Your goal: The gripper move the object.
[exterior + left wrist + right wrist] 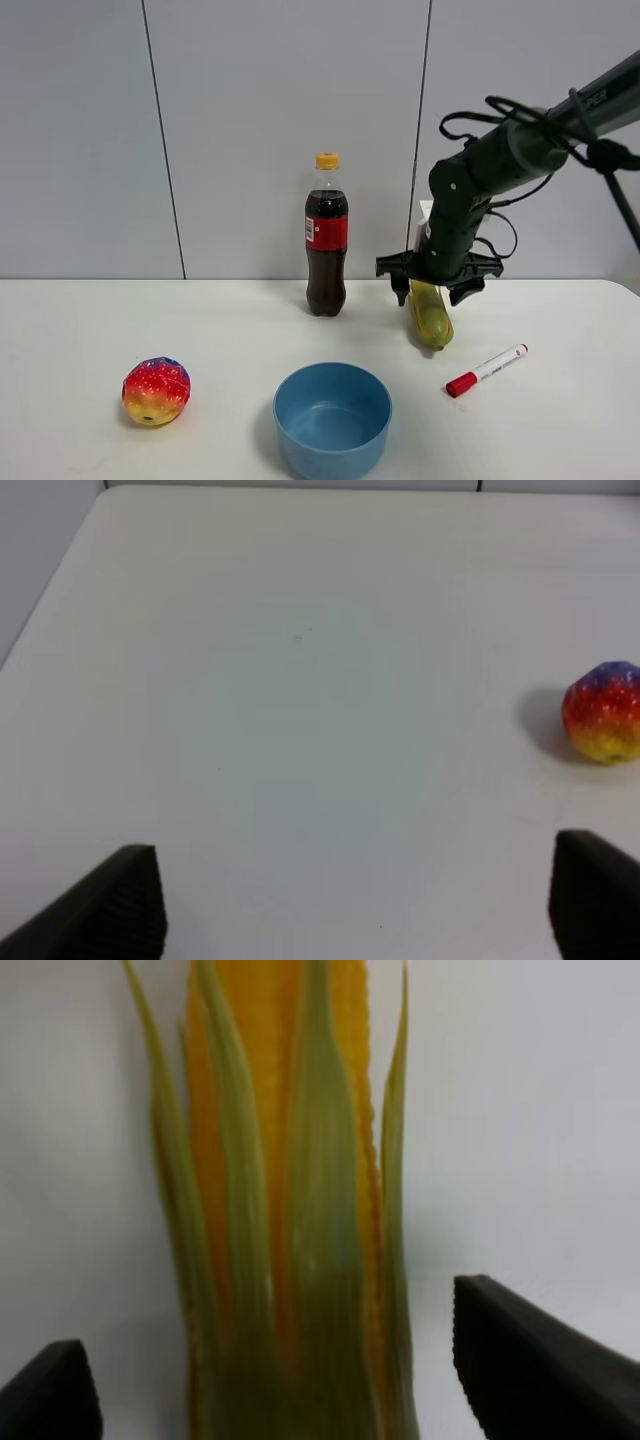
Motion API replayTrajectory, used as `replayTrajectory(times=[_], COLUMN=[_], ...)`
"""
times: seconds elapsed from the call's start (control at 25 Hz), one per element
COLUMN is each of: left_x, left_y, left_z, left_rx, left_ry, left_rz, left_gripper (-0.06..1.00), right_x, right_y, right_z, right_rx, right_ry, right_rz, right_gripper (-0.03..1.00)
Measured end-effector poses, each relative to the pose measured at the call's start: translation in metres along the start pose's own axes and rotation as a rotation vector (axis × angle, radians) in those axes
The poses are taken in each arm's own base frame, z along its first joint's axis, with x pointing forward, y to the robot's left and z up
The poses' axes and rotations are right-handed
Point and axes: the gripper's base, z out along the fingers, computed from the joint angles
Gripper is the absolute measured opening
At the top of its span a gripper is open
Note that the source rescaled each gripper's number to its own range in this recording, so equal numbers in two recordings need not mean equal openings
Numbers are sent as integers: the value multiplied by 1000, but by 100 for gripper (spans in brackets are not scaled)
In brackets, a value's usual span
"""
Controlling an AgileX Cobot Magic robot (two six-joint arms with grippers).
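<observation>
My right gripper (pixel 432 293) hangs low over the far end of the corn cob (pixel 430 318), jaws spread wide. In the right wrist view a black finger stands on each side of the cob's green husk leaves with bare table showing between finger and leaf, so I am straddling it rather than gripping it. The cob lies on the white table (pixel 560 430), just right of the cola bottle (pixel 326 235), with the blue bowl (pixel 330 450) nearer the camera and the red-capped marker (pixel 487 370) to its right. My left gripper (pixel 355 880) is also spread wide with nothing between its fingers, held above bare table. The round red, yellow and blue fruit toy (pixel 602 712) sits well off to one side of it.
</observation>
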Motion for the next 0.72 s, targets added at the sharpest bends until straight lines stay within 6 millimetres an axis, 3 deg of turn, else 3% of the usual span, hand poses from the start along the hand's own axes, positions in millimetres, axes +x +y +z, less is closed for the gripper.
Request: replayTrajectory(times=[0.2,0.36,0.52,0.72], left_x=[0,0,0,0], left_y=[0,0,0,0], left_z=[0,0,0,0], left_rx=[0,0,0,0], left_ry=[0,0,0,0], left_rz=[0,0,0,0], left_gripper=[100,100,100,100], right_x=[-36,-47,-39,-10], right_y=[-6,-19,-37,-60], right_z=[-90,-171,-253,-343], right_rx=[-38,-26,10,27], right_ry=[-160,-249,-280,-304], right_rz=[-36,-116,-178,-163], right_gripper=[51,51,58,64])
